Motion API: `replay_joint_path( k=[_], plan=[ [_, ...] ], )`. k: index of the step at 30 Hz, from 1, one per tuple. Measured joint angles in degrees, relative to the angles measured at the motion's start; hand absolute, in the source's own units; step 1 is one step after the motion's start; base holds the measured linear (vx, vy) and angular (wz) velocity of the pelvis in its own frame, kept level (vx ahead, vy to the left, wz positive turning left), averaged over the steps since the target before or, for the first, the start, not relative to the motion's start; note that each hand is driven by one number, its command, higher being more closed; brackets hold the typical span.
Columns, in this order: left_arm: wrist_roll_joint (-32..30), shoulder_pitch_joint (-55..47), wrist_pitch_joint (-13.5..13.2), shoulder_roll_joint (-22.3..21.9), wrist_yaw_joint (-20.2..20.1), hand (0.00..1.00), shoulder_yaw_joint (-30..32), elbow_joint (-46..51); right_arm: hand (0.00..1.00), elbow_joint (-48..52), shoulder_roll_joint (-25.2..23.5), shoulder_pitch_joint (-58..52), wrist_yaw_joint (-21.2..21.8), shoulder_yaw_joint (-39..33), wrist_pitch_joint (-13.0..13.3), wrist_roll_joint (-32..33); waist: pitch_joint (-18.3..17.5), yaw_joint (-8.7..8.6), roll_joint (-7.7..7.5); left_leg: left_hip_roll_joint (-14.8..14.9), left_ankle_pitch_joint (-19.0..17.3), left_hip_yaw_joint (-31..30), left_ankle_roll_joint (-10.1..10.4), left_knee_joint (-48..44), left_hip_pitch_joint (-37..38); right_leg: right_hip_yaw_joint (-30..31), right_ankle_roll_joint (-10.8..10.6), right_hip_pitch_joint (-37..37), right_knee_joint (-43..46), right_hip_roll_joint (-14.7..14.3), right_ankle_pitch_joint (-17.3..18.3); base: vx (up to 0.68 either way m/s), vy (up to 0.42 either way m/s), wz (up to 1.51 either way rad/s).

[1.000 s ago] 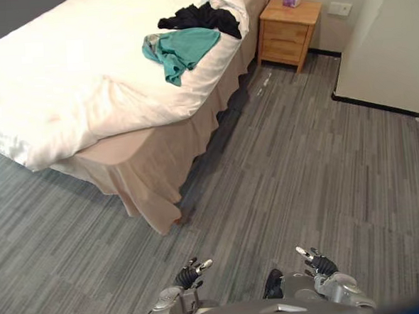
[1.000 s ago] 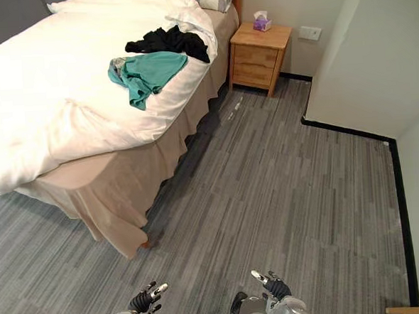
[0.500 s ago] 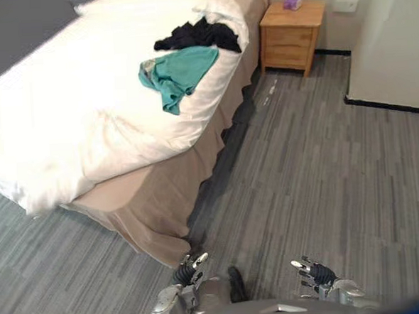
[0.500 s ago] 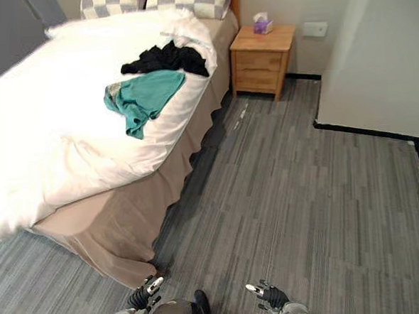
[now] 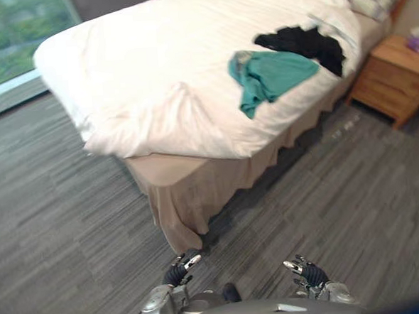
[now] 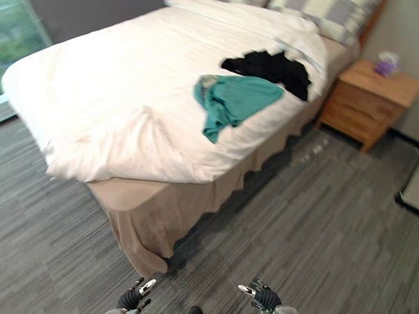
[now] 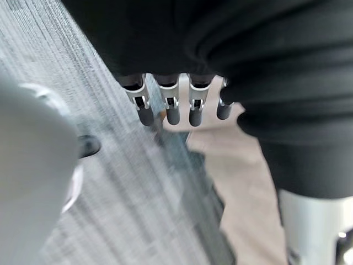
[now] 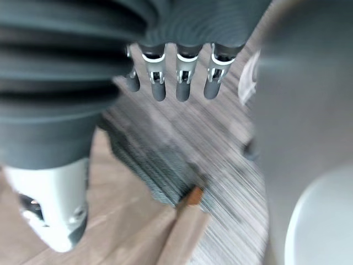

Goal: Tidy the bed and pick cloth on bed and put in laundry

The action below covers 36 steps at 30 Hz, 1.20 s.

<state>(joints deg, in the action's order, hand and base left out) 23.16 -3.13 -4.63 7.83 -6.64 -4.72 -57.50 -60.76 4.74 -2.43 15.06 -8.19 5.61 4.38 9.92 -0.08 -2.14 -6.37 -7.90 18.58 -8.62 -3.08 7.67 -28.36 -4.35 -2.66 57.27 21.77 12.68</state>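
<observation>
On the bed [image 5: 140, 76], near its side edge: teal cloth [image 5: 272, 75] lies crumpled, one tail trailing toward the edge; black cloth [image 5: 302, 43] touches it on the pillow side.
Handling: I judge both light, limp and not fragile; they will drape and may drag each other.
Take-hold point: pinch the bunched middle of the teal cloth, not the tail.
Left robot hand [image 5: 179, 267]: mine, low over the floor [image 5: 63, 208], fingers relaxed, holding nothing.
Right robot hand [image 5: 305, 271]: likewise released and empty.
Gap: both robot hands are well apart from the cloths.
</observation>
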Motion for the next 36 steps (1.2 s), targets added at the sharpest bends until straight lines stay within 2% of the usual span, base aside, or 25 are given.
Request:
replay_joint_path(
  k=[1,3,4,6,7,8,9,10,11,12,14,17,21,22,27,30,32,36],
  plan=[
    [0.1,-0.1,0.0,-0.1,0.5,0.00,0.0,0.0,0.00,0.3,0.1,-0.1,-0.1,0.1,0.3,0.1,0.0,0.01,0.03,0.1,0.0,-1.5,0.1,0.0,0.7,1.0,-0.2,0.9,-0.8,-0.4,1.1,0.39,-0.052,1.50],
    [1.1,-0.1,0.1,-0.3,0.9,0.00,-0.1,0.0,0.00,0.9,0.2,-0.1,-0.1,0.7,1.1,2.0,-0.1,-0.36,0.71,1.7,-0.1,-7.8,1.2,0.0,2.3,5.5,-1.1,5.0,-10.5,-4.0,3.7,0.30,-0.060,1.41],
    [1.1,0.0,0.2,-0.3,0.9,0.00,-0.2,0.1,0.00,1.0,0.1,-0.1,-0.2,0.7,1.1,2.3,0.0,-0.38,0.90,2.1,-0.1,-9.4,1.7,0.0,2.4,6.2,-1.1,5.7,-13.8,-4.8,3.8,0.27,-0.153,1.42],
    [1.1,-0.1,0.4,-0.4,0.8,0.00,-0.3,0.0,0.00,0.9,-0.1,-0.1,-0.3,0.7,1.1,2.3,0.3,-0.45,1.38,3.5,-0.2,-15.6,4.0,-0.1,2.7,8.5,-1.5,6.3,-28.5,-8.0,3.1,0.30,-0.250,1.33],
    [1.2,-0.2,0.4,-0.4,0.8,0.00,-0.3,0.0,0.00,0.9,-0.1,-0.1,-0.3,0.7,1.1,2.3,0.4,-0.45,1.36,3.7,-0.3,-16.9,4.5,-0.1,3.1,9.8,-1.4,6.1,-32.1,-8.7,2.3,0.23,-0.286,1.15],
    [1.1,-0.4,0.3,-0.4,0.7,0.00,-0.3,-0.1,0.00,0.9,-0.1,-0.1,-0.1,0.7,1.1,2.3,0.6,-0.33,0.94,3.8,-0.8,-19.3,5.8,-0.3,3.2,13.2,-1.1,5.6,-39.3,-10.1,-0.7,0.18,-0.253,1.10],
    [1.0,-0.5,0.1,-0.1,0.6,0.00,0.3,-0.2,0.00,0.7,-0.2,-0.1,0.1,0.8,1.1,2.6,0.8,-0.38,0.29,3.7,-1.8,-21.5,7.3,-0.9,3.2,15.9,-0.7,4.2,-42.9,-11.1,-6.6,0.20,-0.353,1.07],
    [1.0,-0.4,-0.2,-0.2,0.6,0.00,0.4,-0.7,0.00,0.7,0.1,0.0,0.2,0.5,1.1,3.2,0.9,-0.49,0.44,4.5,-2.2,-22.1,8.0,-1.1,3.3,15.0,-1.9,3.3,-43.1,-11.5,-7.2,0.17,-0.335,0.85],
    [0.7,-1.1,-0.9,-1.0,0.0,0.00,0.3,-0.7,0.00,0.6,0.5,0.1,0.4,0.3,1.1,3.7,0.9,-0.39,1.97,6.0,-2.3,-21.4,8.6,-0.6,3.2,13.3,-2.4,3.2,-41.8,-12.0,-7.2,0.17,-0.361,0.66],
    [0.3,-1.6,-1.2,-1.8,-0.5,0.00,0.7,-0.7,0.00,0.6,1.3,0.8,0.6,0.6,1.4,4.1,1.3,-0.68,3.19,7.0,-1.8,-22.6,9.2,0.2,3.3,13.9,-2.3,3.7,-39.7,-12.8,-7.0,0.12,-0.242,0.63],
    [-1.0,-2.1,-1.6,-2.4,-0.6,0.00,1.1,-0.7,0.00,0.5,1.7,0.9,0.9,2.0,1.8,4.5,1.1,-0.72,3.65,8.5,-0.5,-21.7,11.0,2.0,3.3,14.5,-1.6,3.5,-39.3,-13.7,-6.5,0.11,-0.162,0.64],
    [-2.6,-2.2,-2.4,-2.4,-0.6,0.00,3.2,-0.7,0.00,0.0,1.7,1.4,2.2,3.5,2.1,4.6,1.0,-0.46,3.11,9.6,0.5,-21.6,11.5,2.1,3.4,13.4,-1.2,1.2,-41.3,-14.7,-6.4,0.08,-0.120,0.46],
    [-2.8,-2.6,-3.3,-2.0,-0.5,0.00,4.9,-0.7,0.00,-1.7,0.5,1.6,3.0,5.6,2.2,6.9,0.0,0.26,1.30,9.9,0.6,-21.2,11.5,2.0,3.3,13.5,-0.9,-1.8,-47.8,-16.0,-8.0,0.00,-0.034,0.02],
    [-4.6,-1.9,-2.2,-2.1,-0.4,0.00,4.7,-4.5,0.00,-2.8,0.5,0.0,4.0,5.4,-1.0,11.3,-4.4,-0.76,1.93,8.2,5.3,-20.4,10.9,8.8,4.4,13.4,-1.6,-3.8,-55.6,-16.0,-11.5,0.00,0.000,0.00],
    [-4.6,-2.0,-2.0,-2.1,-0.4,0.00,4.7,-4.5,0.00,-2.8,0.7,-0.1,4.1,5.4,-1.0,11.3,-4.8,-0.83,2.41,8.3,5.1,-20.1,11.2,8.9,4.3,13.5,-1.6,-3.8,-55.7,-16.0,-11.5,0.00,0.000,-0.01],
    [-4.5,-2.1,-1.6,-2.1,-0.1,0.00,4.8,-4.5,0.00,-2.8,0.9,-0.2,3.9,5.3,-1.0,11.3,-4.9,-0.86,2.67,8.7,4.4,-18.0,11.6,8.9,4.3,13.5,-1.7,-4.0,-56.6,-15.9,-11.7,-0.01,0.006,-0.04],
    [-3.9,-2.1,-0.7,-2.3,0.9,0.00,4.8,-4.5,0.00,-2.8,0.9,-0.3,3.8,4.6,-1.2,11.8,-5.0,-1.13,2.71,9.8,4.1,-13.4,11.2,8.9,4.2,13.2,-1.7,-4.3,-56.9,-15.9,-11.7,-0.01,-0.002,0.08],
    [-0.5,-2.3,-0.5,-2.7,4.9,0.00,5.3,-4.5,0.00,-2.7,0.6,-0.7,3.2,2.3,-2.3,12.2,-5.0,-0.81,2.58,10.1,4.1,-12.0,11.8,8.8,4.2,12.5,-2.2,-5.0,-58.3,-15.6,-11.9,0.05,0.015,0.02]
  ],
)
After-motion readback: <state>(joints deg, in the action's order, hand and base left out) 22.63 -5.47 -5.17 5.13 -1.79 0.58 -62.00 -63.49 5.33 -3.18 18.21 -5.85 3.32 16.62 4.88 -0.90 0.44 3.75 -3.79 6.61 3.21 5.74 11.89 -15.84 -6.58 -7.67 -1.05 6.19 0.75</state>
